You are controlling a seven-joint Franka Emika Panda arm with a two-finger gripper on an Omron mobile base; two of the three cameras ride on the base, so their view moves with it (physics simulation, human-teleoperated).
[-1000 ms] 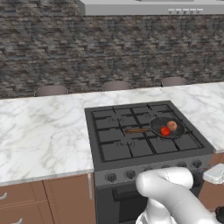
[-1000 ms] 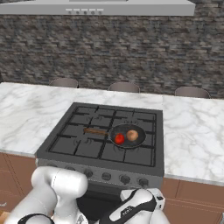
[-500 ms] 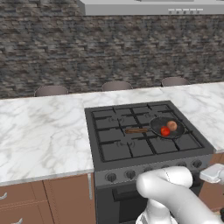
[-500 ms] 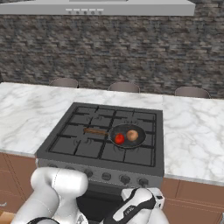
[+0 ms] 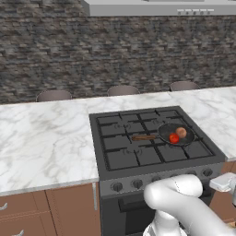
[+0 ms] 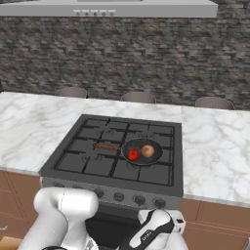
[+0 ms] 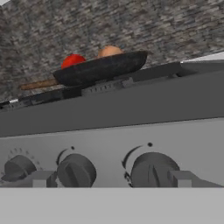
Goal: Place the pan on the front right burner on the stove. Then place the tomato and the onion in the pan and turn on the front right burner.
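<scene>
Pan (image 7: 103,68) with tomato (image 7: 72,60) and onion (image 7: 109,51) at 12 o'clock above gripper (image 7: 113,179); fingers spread, hand low, facing stove knobs (image 7: 151,169).

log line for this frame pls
pan: on front right burner | tomato, onion: in pan | gripper: open, empty, facing stove knobs | burner: no flame visible

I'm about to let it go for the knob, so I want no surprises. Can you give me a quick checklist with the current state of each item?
1. Pan on the front right burner of the stove: ok.
2. Tomato in the pan: ok.
3. Onion in the pan: ok.
4. Hand open and empty: ok.
5. Hand facing the knobs on the front panel: ok.
6. Burner lit: cannot tell; no flame visible.
</scene>
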